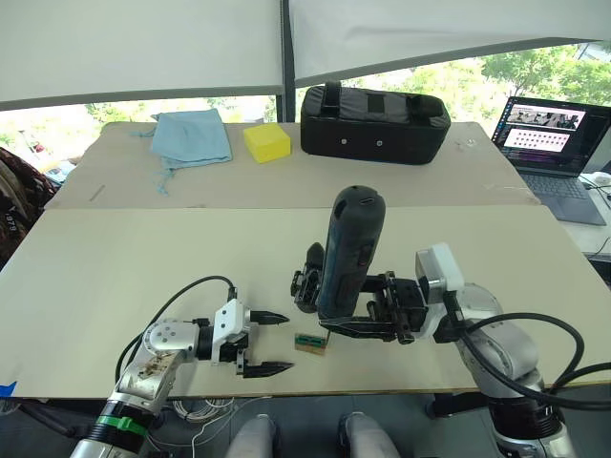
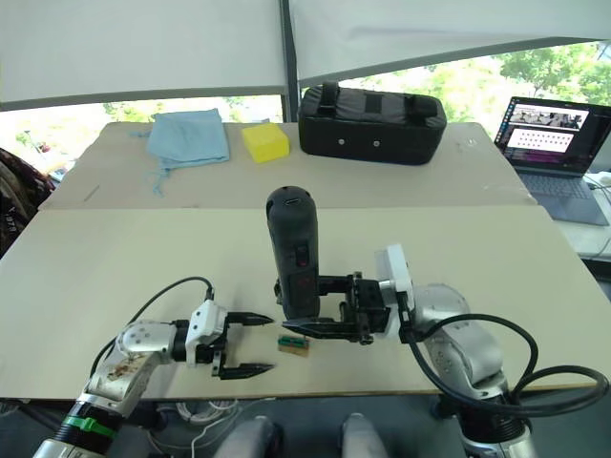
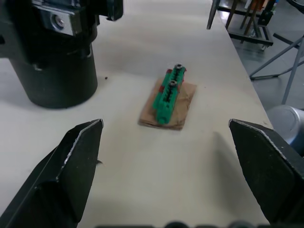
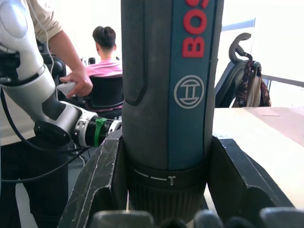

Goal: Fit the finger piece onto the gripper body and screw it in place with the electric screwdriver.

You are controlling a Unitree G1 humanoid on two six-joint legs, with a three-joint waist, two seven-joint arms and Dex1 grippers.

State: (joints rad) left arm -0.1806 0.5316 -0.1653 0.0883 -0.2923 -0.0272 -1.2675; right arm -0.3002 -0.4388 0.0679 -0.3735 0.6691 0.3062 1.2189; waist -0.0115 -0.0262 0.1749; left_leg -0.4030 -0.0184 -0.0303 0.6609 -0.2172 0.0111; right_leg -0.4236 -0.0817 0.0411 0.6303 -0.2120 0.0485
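Note:
My right gripper is shut on the electric screwdriver, a thick black and blue cylinder held upright over the table's front middle. In the right wrist view its body sits between the two fingers. Just left of it and partly behind it stands the gripper body, a chunky black mechanism with a rounded base and silvery bits on top. My left gripper is moving, open, just above the table on the left, nothing between its fingers. The finger piece is on the gripper body.
A small green-and-brown block lies between the two grippers near the table's front edge. At the back are a large black bag, a yellow block and a blue cloth. A laptop sits far right. People are on my side of the table.

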